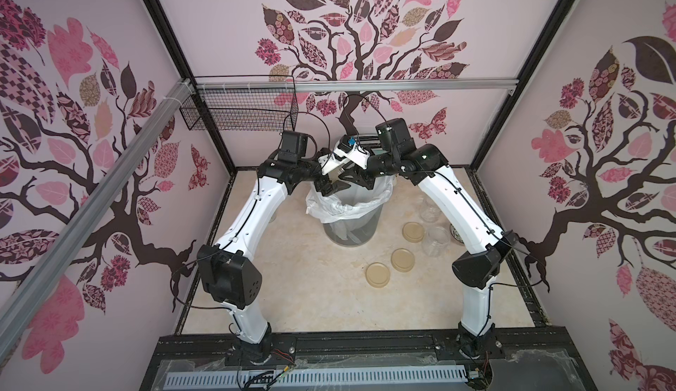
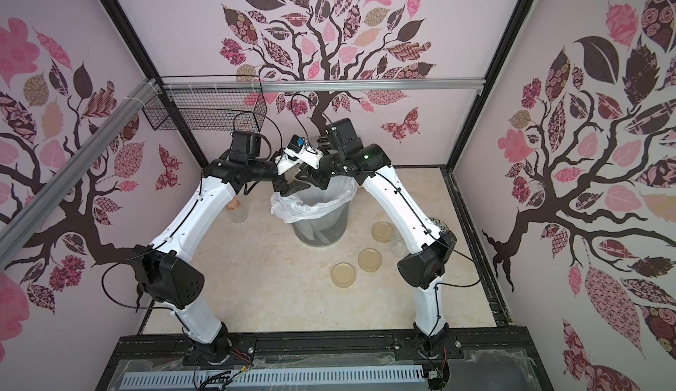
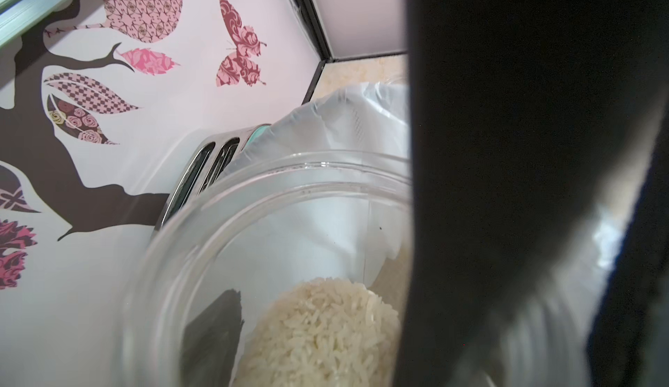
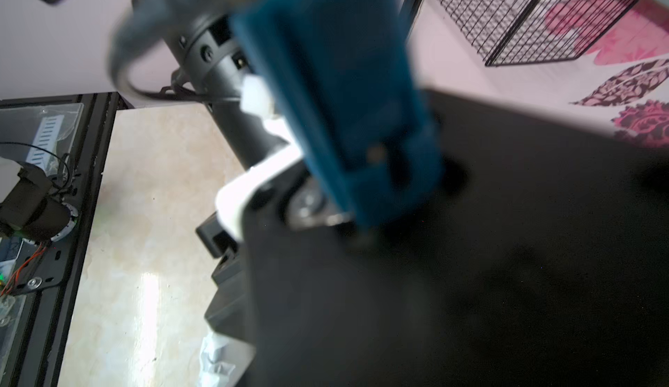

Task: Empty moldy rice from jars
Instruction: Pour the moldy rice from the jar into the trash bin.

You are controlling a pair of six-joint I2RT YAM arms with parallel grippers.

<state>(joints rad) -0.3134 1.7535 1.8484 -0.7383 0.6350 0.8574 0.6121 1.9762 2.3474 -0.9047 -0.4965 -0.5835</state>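
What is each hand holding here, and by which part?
The left hand grips a jar of rice by its side wall; whether the right hand holds anything cannot be told.

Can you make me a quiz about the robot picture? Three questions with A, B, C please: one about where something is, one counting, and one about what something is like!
1. Where is the wire basket?
A) on the floor B) hanging by the back wall C) inside a drawer

2. How many beige lids lie on the table?
A) one B) three C) five

3. How is the jar in the left wrist view?
A) empty B) full to the top C) some rice inside

Answers:
1 B: it hangs from the rail, well above the table.
2 B: three round lids lie right of the bin.
3 C: a pale heap of rice shows through the clear glass.
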